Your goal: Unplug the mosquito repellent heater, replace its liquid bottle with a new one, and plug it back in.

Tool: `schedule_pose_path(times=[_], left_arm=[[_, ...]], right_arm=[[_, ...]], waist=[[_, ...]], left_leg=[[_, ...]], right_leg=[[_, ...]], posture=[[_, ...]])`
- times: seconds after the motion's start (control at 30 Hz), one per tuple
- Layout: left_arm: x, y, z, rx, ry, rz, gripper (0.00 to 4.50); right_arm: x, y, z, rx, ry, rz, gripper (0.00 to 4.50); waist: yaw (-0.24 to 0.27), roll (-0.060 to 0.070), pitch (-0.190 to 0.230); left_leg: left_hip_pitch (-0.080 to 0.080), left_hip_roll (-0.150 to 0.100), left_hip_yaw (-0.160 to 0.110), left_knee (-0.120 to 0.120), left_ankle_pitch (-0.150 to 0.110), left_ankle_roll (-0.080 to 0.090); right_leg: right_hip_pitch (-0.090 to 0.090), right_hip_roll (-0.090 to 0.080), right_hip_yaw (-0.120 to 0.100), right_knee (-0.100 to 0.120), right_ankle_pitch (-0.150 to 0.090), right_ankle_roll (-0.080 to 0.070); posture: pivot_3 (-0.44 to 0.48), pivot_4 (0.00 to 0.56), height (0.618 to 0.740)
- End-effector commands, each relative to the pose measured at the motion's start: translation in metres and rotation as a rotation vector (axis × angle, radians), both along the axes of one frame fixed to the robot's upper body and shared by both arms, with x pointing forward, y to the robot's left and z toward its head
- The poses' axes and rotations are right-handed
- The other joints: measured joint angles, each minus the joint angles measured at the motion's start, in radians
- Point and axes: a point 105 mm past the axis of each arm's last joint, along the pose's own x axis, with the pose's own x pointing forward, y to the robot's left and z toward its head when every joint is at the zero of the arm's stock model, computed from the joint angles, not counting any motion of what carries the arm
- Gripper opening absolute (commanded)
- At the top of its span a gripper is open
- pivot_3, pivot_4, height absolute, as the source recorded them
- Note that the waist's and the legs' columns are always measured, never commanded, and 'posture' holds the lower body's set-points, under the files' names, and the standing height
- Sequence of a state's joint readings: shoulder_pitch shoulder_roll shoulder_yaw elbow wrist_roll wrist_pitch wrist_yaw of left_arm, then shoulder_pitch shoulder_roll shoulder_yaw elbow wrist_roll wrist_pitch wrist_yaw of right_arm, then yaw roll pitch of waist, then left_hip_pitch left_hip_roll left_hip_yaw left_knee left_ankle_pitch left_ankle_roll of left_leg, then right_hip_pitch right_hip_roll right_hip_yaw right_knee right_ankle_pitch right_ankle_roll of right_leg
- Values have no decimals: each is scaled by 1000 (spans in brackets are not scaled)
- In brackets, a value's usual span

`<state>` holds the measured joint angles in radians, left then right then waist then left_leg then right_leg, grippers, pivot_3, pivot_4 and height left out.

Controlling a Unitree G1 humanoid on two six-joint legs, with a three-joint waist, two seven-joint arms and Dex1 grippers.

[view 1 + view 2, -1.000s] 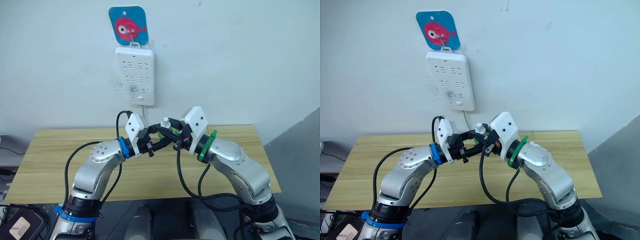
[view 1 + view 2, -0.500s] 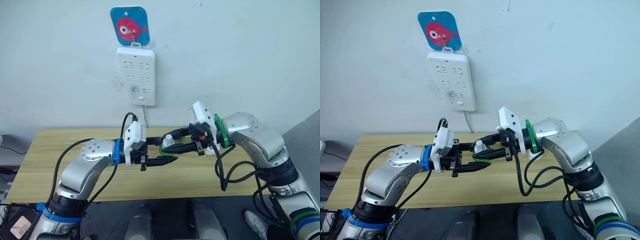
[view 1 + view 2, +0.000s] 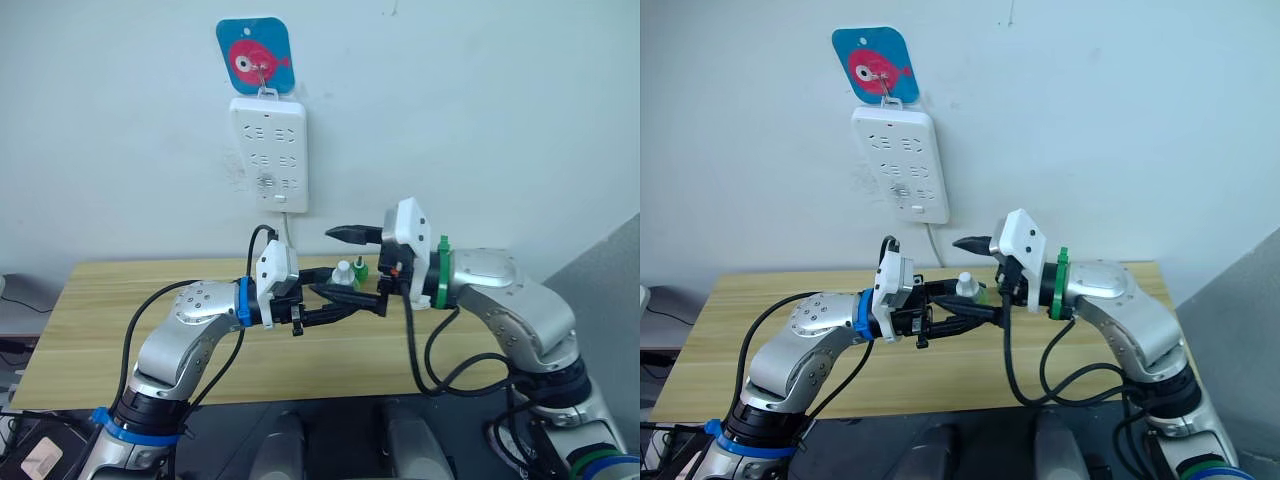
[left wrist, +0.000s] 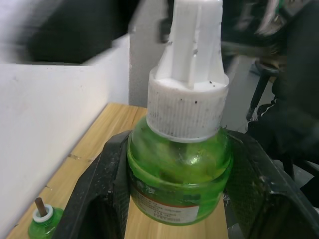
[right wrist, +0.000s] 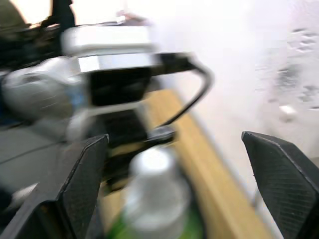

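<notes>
white multi-socket power strip (image 3: 269, 153) is hanging upright on the pale wall (image 3: 480, 130), hooked under a blue square hanger (image 3: 255, 56) with a pink fish on it. a white cable (image 3: 288, 228) is dropping from the strip's lower edge toward the table. light wooden table (image 3: 90, 330) is sitting flush against the wall, long side running across the view. grey panel (image 3: 590, 300) is standing off the table's right end. dark clutter and cables (image 3: 15, 345) are lying on the floor past the table's left end; can't tell what they are.
</notes>
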<state>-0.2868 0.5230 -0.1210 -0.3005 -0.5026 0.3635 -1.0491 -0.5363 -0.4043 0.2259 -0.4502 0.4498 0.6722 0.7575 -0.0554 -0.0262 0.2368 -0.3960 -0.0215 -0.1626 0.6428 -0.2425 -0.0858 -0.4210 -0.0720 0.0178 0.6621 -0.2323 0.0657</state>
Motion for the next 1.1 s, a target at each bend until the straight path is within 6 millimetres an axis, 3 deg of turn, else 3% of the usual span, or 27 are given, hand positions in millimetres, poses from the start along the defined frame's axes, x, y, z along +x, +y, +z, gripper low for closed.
schedule_pose_path(times=[0.03,0.2,0.37,0.47,0.7,0.9,1.1], left_arm=[[-4,-2,5,-13,-26,-17,2238],[-2,0,4,-10,-26,-6,2238],[-2,2,3,-8,-25,-1,2238],[-3,0,2,-7,-24,-4,2238],[-5,-2,1,-9,-19,-11,2238],[-6,-3,0,-8,-16,-14,2238],[-5,-2,0,-6,-16,-11,2238]], right_arm=[[5,-18,9,-10,-46,-39,4500],[-7,-40,10,-77,-8,12,4500],[-25,-32,14,-53,34,85,4500],[-20,-19,10,-45,9,53,4500],[-2,-16,6,-58,-29,-27,4500],[-3,-34,7,-68,19,-40,4500],[-19,-51,13,-101,85,35,4500]], waist=[[4,0,0],[4,0,0],[-2,1,0],[-4,1,-1],[0,1,-1],[0,1,-1],[-1,1,-1]], left_leg=[[0,0,0,0,0,0],[0,0,0,0,0,0],[0,0,0,0,0,1],[0,1,0,0,-1,1],[0,0,0,1,-1,1],[0,0,0,1,-1,1],[0,0,0,1,-1,1]], right_leg=[[0,0,0,0,0,0],[0,0,0,-1,0,0],[0,0,0,0,0,0],[0,0,0,0,0,0],[1,0,0,0,0,0],[0,0,0,0,0,0],[1,0,0,-1,0,0]], posture=[[-55,169,740],[-55,173,740],[-55,174,740],[-55,175,740],[-59,179,740],[-61,181,740],[-68,181,740]])
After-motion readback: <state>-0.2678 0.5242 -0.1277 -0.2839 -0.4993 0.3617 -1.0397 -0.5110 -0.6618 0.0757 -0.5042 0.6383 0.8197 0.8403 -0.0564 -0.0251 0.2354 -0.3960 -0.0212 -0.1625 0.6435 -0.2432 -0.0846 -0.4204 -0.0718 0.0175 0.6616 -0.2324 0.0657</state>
